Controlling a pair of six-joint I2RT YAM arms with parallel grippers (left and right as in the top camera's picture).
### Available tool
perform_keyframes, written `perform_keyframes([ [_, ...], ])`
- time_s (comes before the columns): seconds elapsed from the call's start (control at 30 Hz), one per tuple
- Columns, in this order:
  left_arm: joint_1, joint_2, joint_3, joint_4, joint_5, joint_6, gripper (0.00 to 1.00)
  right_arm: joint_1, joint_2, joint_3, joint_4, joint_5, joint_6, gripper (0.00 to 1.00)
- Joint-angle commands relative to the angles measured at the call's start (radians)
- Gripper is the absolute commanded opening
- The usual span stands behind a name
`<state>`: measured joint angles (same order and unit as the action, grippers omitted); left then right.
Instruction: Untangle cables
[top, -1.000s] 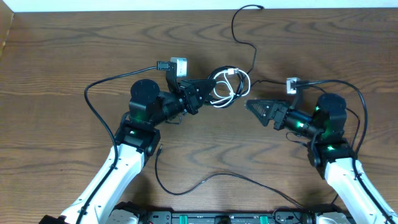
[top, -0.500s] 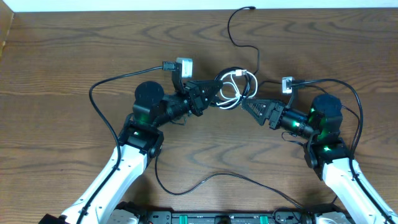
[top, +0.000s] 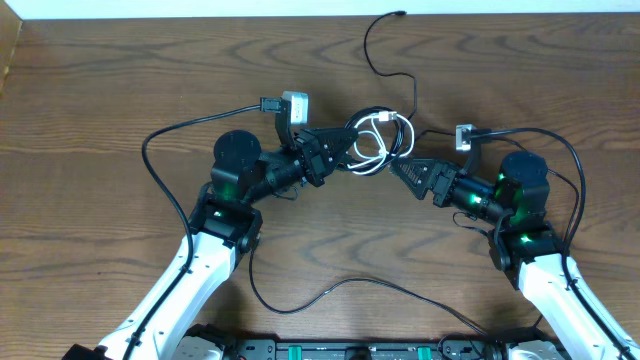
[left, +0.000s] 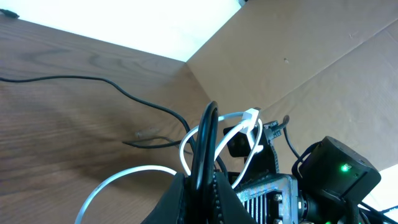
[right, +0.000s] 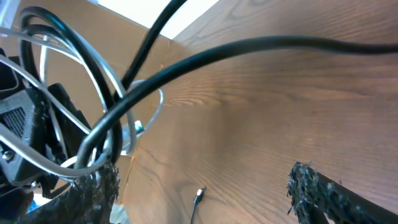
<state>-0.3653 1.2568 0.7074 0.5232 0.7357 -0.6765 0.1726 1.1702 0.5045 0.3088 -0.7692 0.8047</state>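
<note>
Several cables (top: 386, 120), left tool (top: 338, 152) clamping them, right tool (top: 404, 168) spread

Dark brown wood-grain table top (top: 100, 90), matte finish, evenly lit, no hard shadows. Bright white wall strip (top: 200, 8) runs along its far edge. Plain tan cardboard-like upright panel (left: 311, 68) stands at one table edge.

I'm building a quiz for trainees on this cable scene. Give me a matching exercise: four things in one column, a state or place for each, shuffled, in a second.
1. left pincer
2. right pincer
3. white cable
4. lone black cable

A. lying loose near the table's front edge
B. open, beside the cable tangle
C. shut on the cable tangle
D. looped inside the tangle

Pairs: 1-C, 2-B, 3-D, 4-A
</note>
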Motion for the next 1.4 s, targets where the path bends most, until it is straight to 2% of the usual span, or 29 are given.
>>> perform_keyframes([
  [0.0, 0.004, 0.004, 0.010, 0.002, 0.027, 0.028, 0.08, 0.005, -0.007, 0.003, 0.026, -0.027, -0.009, 0.85],
  [0.6, -0.076, 0.004, 0.010, 0.002, 0.046, 0.028, 0.07, 0.005, -0.007, 0.003, 0.031, -0.023, -0.009, 0.85],
  [0.9, -0.126, 0.004, 0.010, 0.003, 0.038, 0.029, 0.07, 0.010, -0.007, 0.003, 0.078, -0.027, -0.009, 0.79],
  [0.93, -0.126, 0.004, 0.010, 0.002, 0.039, 0.029, 0.07, 0.015, -0.007, 0.003, 0.086, -0.027, -0.009, 0.77],
  [1.0, -0.125, 0.004, 0.010, 0.003, 0.038, 0.029, 0.07, 0.032, -0.007, 0.003, 0.092, -0.020, -0.010, 0.66],
  [1.07, -0.126, 0.004, 0.010, 0.003, 0.038, 0.029, 0.07, 0.034, -0.007, 0.003, 0.092, -0.019, -0.010, 0.43],
  [1.1, -0.126, 0.004, 0.010, 0.003, 0.038, 0.029, 0.07, 0.034, -0.007, 0.003, 0.092, -0.019, -0.010, 0.39],
  [1.2, -0.124, 0.004, 0.010, 0.003, 0.034, 0.029, 0.08, 0.035, -0.007, 0.003, 0.086, -0.018, -0.032, 0.16],
  [1.37, -0.124, 0.004, 0.010, 0.003, 0.031, 0.029, 0.07, 0.036, -0.007, 0.003, -0.018, 0.033, -0.058, 0.01],
])
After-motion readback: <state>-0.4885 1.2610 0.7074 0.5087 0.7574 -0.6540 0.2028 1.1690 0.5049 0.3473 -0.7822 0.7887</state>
